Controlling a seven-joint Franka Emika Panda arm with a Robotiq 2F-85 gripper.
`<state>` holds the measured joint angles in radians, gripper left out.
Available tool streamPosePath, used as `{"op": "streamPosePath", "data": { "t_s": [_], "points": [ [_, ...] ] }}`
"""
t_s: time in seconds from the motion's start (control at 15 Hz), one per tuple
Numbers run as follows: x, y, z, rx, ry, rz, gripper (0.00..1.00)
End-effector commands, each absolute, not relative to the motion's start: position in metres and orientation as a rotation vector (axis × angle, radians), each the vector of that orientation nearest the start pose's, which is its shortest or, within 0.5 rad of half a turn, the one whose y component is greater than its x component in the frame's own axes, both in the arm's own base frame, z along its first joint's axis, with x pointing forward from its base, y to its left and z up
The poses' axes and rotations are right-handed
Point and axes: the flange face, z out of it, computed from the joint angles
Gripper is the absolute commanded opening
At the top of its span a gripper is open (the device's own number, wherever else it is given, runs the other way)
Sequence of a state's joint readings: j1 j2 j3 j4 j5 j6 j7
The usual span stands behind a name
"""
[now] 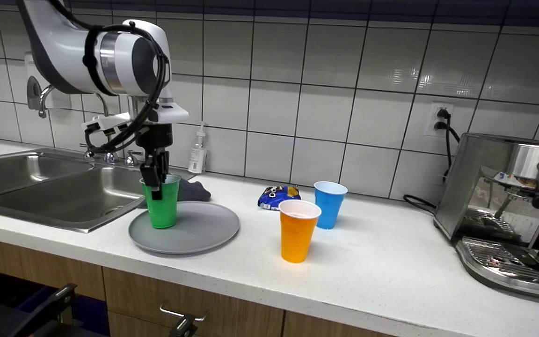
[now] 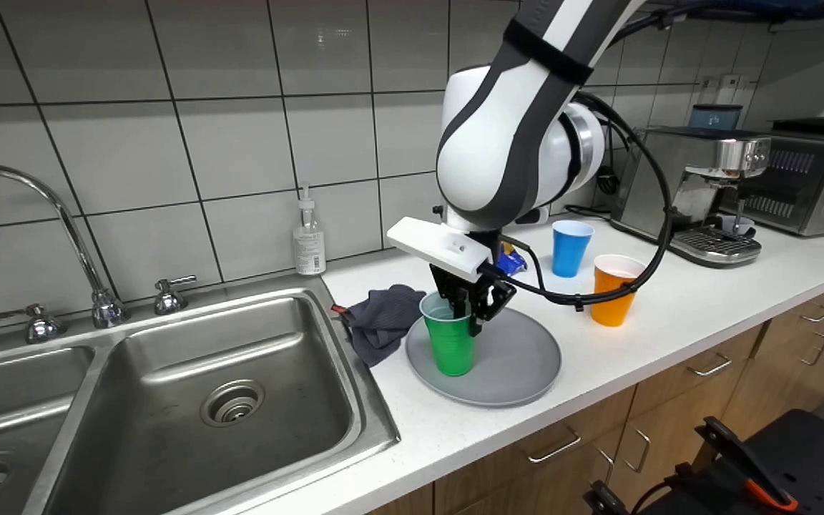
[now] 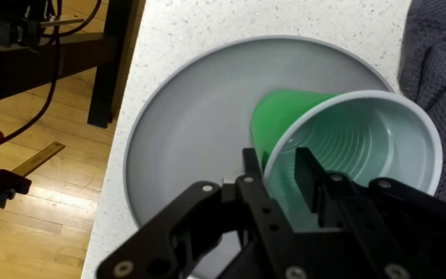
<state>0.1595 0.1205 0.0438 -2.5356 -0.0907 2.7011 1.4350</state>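
Two fingers of the gripper stand apart, astride the wall of the green cup, with the gray plate below and dark cloth nearby.

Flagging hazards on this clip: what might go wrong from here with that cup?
1. The gripper straddles the rim of the green cup, jaws apart, one of its fingers inside; a sideways move, or a lift that snags the rim, might tip the cup.
2. The cup stands off-centre on the gray plate, toward the dark cloth, so a nudge could shift it onto the plate's edge.
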Motion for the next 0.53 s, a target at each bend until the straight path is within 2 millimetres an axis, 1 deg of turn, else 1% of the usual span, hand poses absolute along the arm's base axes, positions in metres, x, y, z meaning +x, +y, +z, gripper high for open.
{"op": "streamPosePath", "data": {
  "t_s": [0.0,0.2,0.33,0.47],
  "points": [
    [0.454,0.098,0.252,-2.604,1.704,-0.104,0.62],
    [0.456,0.096,0.266,-2.588,1.7,-0.123,0.86],
    [0.458,0.094,0.276,-2.571,1.702,-0.143,0.99],
    [0.461,0.091,0.287,-2.545,1.712,-0.162,1.0]
  ]
}}
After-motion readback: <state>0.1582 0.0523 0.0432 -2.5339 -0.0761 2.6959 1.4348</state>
